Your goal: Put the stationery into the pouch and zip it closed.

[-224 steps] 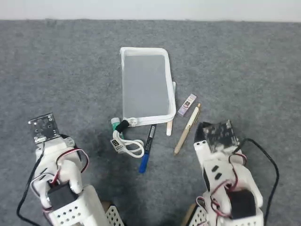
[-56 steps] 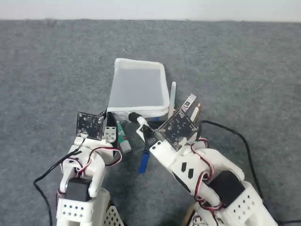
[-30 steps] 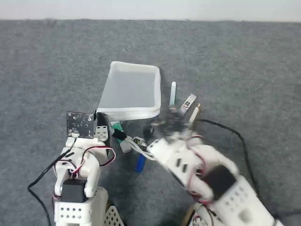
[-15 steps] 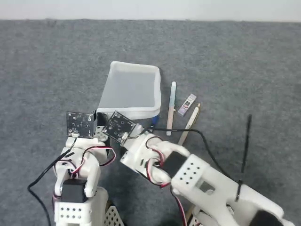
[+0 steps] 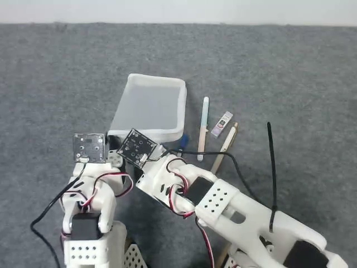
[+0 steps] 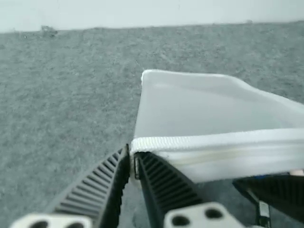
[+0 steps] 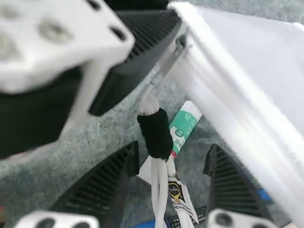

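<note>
My left end effector (image 6: 134,164) pinches the pouch (image 6: 199,107) corner; my right end effector (image 7: 172,148), spread, straddles the zip pull (image 7: 154,132). A hard tug could yank the pouch loose.

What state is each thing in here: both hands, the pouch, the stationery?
Left hand: shut on a corner of the pouch.
Right hand: open, jaws either side of the black zip pull.
Pouch: near corner lifted, tilted.
White pen: lying on the table, outside the pouch.
Beige pen: likewise.
Eraser: likewise.
</note>
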